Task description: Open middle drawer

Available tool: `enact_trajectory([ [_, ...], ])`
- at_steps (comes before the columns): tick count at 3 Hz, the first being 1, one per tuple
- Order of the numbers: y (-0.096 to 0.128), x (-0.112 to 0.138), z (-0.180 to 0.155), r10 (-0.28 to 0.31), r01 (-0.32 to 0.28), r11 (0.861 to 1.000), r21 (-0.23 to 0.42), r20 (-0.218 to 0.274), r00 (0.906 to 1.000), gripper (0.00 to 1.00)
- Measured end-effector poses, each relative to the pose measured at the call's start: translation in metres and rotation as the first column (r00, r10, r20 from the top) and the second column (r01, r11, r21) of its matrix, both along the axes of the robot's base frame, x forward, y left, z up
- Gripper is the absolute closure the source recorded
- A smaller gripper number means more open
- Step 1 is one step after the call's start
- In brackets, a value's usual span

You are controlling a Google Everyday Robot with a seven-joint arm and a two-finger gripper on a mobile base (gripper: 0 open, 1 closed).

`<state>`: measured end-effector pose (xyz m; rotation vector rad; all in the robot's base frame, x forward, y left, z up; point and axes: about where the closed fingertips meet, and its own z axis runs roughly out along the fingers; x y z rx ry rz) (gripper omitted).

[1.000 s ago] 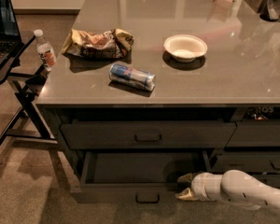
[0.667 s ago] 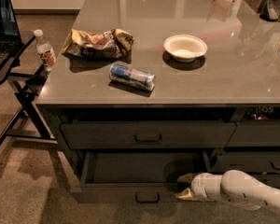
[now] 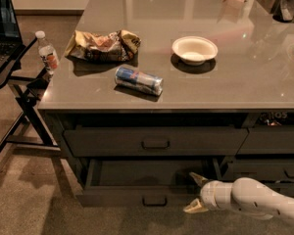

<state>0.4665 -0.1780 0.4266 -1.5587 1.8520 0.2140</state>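
Observation:
The middle drawer (image 3: 117, 198) is pulled out below the counter, and its dark interior (image 3: 147, 173) shows. Its small loop handle (image 3: 154, 200) sits at the centre of the flat front. The slimmer top drawer (image 3: 108, 142) above it is closed. My gripper (image 3: 195, 193) is low on the right, at the right end of the open drawer's front. It is open and holds nothing. One fingertip (image 3: 196, 177) is over the interior and the other (image 3: 191, 209) is before the front panel. The white arm (image 3: 259, 202) comes in from the right.
On the grey counter (image 3: 235, 87) lie a chip bag (image 3: 103, 45), a can on its side (image 3: 138, 80) and a white bowl (image 3: 194, 49). A water bottle (image 3: 47, 52) and a laptop (image 3: 2, 31) on a black stand (image 3: 24, 102) are to the left. More drawers (image 3: 269, 141) are to the right.

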Motion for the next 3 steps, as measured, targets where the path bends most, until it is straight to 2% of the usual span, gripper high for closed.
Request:
enact_trajectory([
  [2, -0.022, -0.053, -0.008, -0.020, 0.020, 1.000, 0.014, -0.029, 0.9994, 0.68],
  [3, -0.022, -0.052, -0.001, -0.020, 0.020, 1.000, 0.014, -0.028, 0.9994, 0.91],
])
